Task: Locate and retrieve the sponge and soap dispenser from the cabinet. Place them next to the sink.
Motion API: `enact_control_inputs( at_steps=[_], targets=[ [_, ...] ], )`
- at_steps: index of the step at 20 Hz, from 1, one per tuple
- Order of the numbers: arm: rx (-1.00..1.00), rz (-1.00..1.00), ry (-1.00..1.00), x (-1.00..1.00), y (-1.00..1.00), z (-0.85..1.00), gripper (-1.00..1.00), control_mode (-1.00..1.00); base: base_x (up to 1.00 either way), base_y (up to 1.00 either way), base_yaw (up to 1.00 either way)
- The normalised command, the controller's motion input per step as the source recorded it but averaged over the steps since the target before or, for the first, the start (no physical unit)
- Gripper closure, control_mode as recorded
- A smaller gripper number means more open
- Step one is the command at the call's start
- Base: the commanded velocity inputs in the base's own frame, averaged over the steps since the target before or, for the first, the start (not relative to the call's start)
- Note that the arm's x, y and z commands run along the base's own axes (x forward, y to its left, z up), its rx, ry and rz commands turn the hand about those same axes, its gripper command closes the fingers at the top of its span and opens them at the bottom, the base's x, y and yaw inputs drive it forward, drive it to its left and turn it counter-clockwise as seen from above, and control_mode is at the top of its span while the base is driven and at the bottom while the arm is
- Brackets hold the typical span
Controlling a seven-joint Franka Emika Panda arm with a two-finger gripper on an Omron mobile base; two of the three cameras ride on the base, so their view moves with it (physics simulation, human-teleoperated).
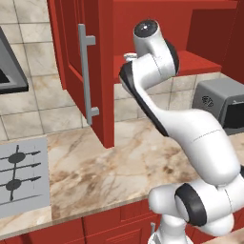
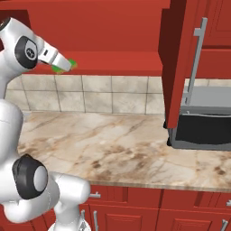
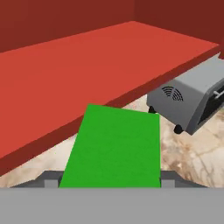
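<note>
Hand view | sponge (image 3: 111, 148) is clamped in gripper (image 3: 109, 181) | held just off near edge of cabinet (image 3: 65, 74) shelf

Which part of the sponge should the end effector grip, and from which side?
Its two opposite narrow edges, coming from the open cabinet front. The sponge is a flat slab, so its width fits between the jaws, as the end effector brackets it now.
</note>
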Motion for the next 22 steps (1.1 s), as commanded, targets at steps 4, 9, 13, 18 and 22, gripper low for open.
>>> enact_control_inputs(
  at_steps=[4, 9, 13, 18, 22],
  targets=[
    [0.00, 0.11, -0.03, -0.76, -0.33, 0.06, 1.00, -1.00, 0.00, 0.00, 0.00],
    [0.00, 0.17, 0.00, -0.91, -0.05, 0.00, 1.00, -1.00, 0.00, 0.00, 0.00],
    [0.00, 0.19, 0.00, -1.00, 0.00, 0.00, 1.00, -1.00, 0.00, 0.00, 0.00],
    [0.00, 0.19, 0.00, -0.99, -0.02, -0.01, 1.00, -1.00, 0.00, 0.00, 0.00],
    [0.00, 0.20, 0.00, -0.97, -0.14, -0.17, 1.00, -1.00, 0.00, 0.00, 0.00]
  ],
)
